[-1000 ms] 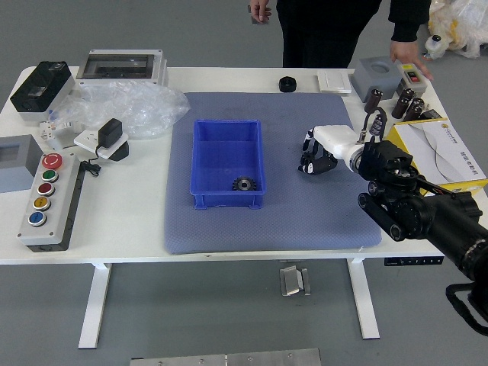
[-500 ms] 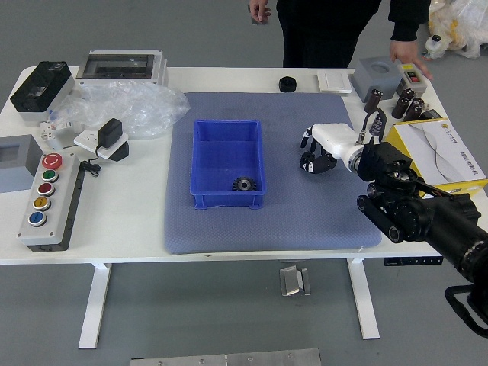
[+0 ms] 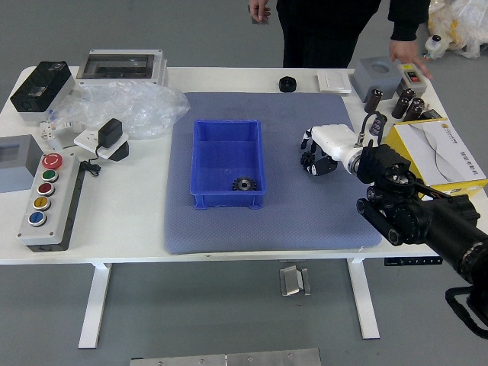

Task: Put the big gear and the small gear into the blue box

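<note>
The dark toothed gear (image 3: 244, 184) in the blue plastic box (image 3: 221, 200) seems stiff, best rim-pinched (I can't tell if the black-and-white right hand (image 3: 333, 142) is open or closed).

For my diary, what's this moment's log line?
black toothed gear: in blue plastic box | white-backed right hand: over grey mat | grip: unclear

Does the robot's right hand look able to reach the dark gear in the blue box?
Probably yes. The right hand is over the mat beside the blue box, whose top is open, and nothing covers the dark gear. It must clear the side wall.
</note>
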Controlling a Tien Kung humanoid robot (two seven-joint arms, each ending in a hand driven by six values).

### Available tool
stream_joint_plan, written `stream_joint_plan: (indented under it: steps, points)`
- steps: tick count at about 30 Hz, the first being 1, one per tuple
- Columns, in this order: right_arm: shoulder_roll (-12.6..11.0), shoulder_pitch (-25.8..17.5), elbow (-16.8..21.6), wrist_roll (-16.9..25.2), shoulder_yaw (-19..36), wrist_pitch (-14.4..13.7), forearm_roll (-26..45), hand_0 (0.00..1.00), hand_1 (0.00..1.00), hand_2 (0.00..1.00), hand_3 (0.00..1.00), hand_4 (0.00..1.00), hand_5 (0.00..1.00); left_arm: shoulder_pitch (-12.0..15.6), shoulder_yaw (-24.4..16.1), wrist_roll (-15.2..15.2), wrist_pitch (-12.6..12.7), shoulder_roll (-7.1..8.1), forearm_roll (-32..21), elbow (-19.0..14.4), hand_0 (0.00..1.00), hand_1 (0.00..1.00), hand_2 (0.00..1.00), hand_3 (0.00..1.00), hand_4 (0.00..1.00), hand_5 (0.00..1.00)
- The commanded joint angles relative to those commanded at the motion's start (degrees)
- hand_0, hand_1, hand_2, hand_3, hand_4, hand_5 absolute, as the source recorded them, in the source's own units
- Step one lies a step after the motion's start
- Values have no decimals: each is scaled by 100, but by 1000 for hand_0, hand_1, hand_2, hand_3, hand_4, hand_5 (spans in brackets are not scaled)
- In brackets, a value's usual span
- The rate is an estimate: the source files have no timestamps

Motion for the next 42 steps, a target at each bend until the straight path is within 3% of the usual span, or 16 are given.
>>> stream_joint_plan:
  steps: [9, 21, 42]
  points:
    - [-7, 8, -19, 25, 5, -40, -12, 565, 399, 504, 592, 763, 105, 1, 1, -2, 1, 2, -8, 0, 853, 823, 805, 828, 675, 307]
    - [-12, 17, -30, 25, -77, -59, 56, 533, 376, 464, 567, 793, 71, 1, 2, -5, 5, 9, -22, 0, 853, 822, 804, 828, 676, 307]
    - [-57, 61, -20, 62, -209, 46, 182, 469, 370, 459, 564, 787, 106, 4, -7, -10, 8, 39, -38, 0, 853, 822, 804, 828, 675, 307]
